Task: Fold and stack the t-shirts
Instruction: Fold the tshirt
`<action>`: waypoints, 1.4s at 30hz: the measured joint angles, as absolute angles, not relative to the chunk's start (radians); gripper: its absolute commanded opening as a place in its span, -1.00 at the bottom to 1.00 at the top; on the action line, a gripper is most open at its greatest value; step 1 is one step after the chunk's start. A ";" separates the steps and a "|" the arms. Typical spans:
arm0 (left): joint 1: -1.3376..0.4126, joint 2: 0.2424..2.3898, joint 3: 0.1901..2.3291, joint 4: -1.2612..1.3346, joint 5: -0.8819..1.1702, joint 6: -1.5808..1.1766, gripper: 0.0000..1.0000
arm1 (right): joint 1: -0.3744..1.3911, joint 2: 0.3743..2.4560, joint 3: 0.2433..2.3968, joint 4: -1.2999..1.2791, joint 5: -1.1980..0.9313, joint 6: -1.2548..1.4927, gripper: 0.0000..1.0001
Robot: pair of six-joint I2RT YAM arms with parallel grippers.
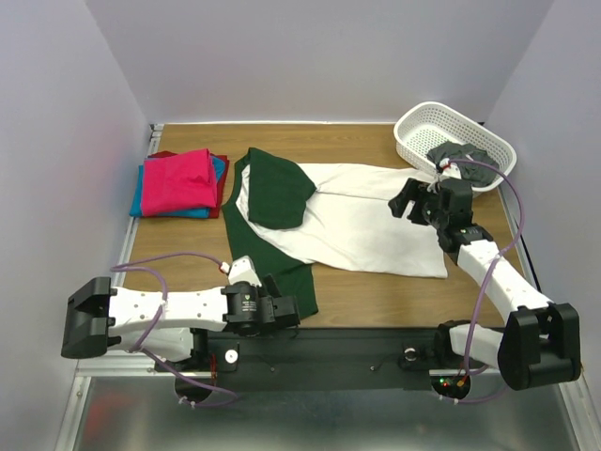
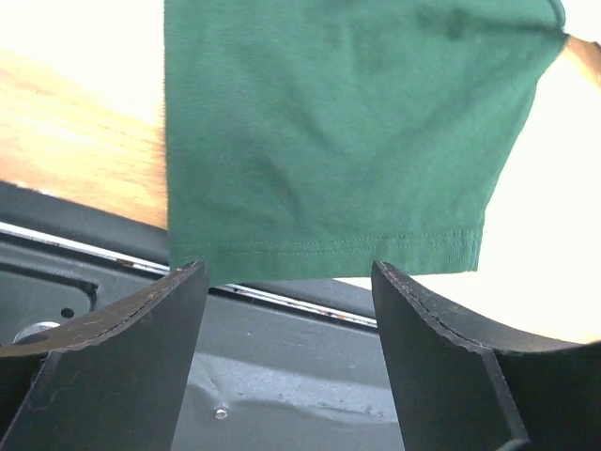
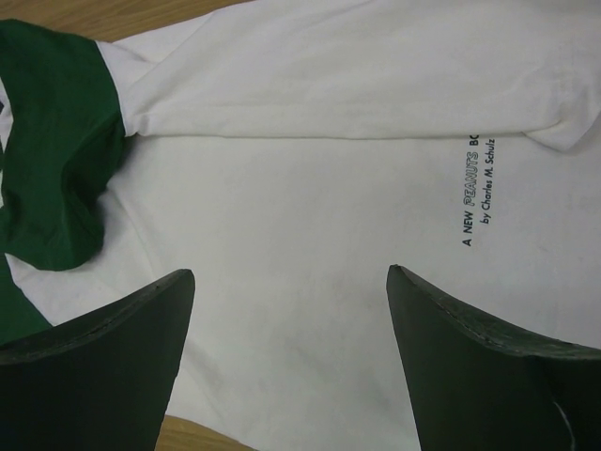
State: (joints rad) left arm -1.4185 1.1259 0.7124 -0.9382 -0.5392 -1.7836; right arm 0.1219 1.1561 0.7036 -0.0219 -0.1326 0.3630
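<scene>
The white t-shirt (image 1: 362,221) with dark green sleeves lies spread on the table's middle. One green sleeve (image 1: 279,193) is folded onto its body; the other green sleeve (image 1: 289,277) reaches the near edge. My left gripper (image 1: 285,308) is open and empty just short of that sleeve's hem (image 2: 329,249). My right gripper (image 1: 410,200) is open and empty above the shirt's right edge; the white cloth (image 3: 310,216) with small black print (image 3: 481,183) fills its view. Folded magenta (image 1: 178,180), blue and red shirts are stacked at the back left.
A white lattice basket (image 1: 421,127) with dark cloth (image 1: 458,155) in it stands at the back right. The black metal rail (image 2: 282,366) runs along the table's near edge under my left gripper. Grey walls close in the sides and back.
</scene>
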 measured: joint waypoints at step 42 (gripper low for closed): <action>-1.419 1.282 0.614 -0.876 -0.472 -1.977 0.14 | 0.098 1.156 0.703 -0.022 -0.201 0.364 0.79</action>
State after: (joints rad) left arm -1.4185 1.2819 0.6144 -0.8761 -0.4717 -1.9766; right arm 0.0982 1.1561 0.7033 -0.0219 -0.2008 0.3637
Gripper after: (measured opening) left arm 0.716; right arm 0.895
